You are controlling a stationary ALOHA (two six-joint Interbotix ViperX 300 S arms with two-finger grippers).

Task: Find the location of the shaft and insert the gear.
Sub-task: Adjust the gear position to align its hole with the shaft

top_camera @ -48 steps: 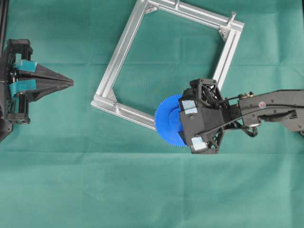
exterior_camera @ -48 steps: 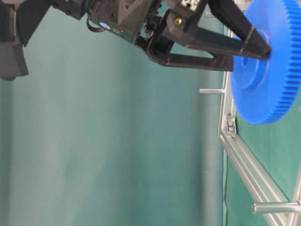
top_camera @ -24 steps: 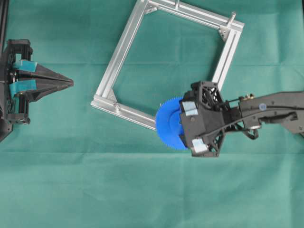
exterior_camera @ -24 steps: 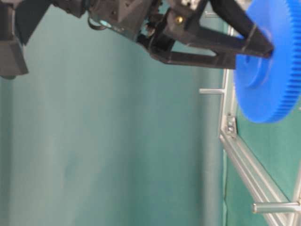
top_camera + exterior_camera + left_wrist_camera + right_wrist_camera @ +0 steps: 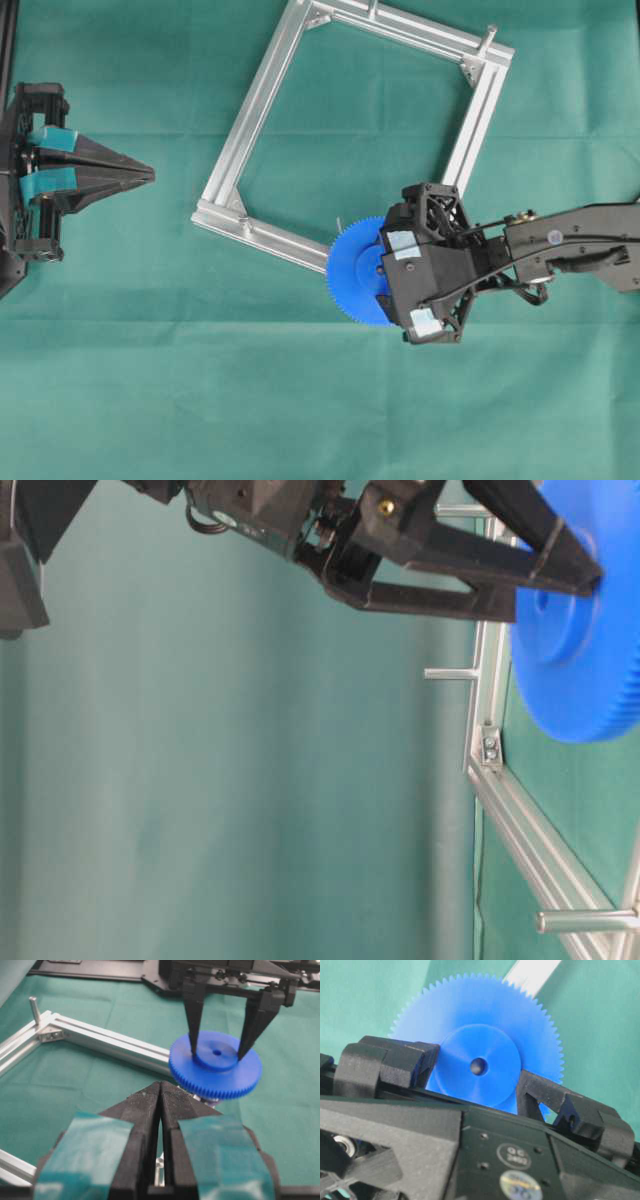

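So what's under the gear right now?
Under the gear, held by its hub in the right gripper, lie the frame's corner and green cloth. A thin pin shows at its rim. The shaft itself can't be seen; the disc may cover it.

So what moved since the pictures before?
The right gripper carried the gear slightly down the overhead picture, along the frame corner, still pinching its hub. The left gripper stayed shut and still; the frame did not move.
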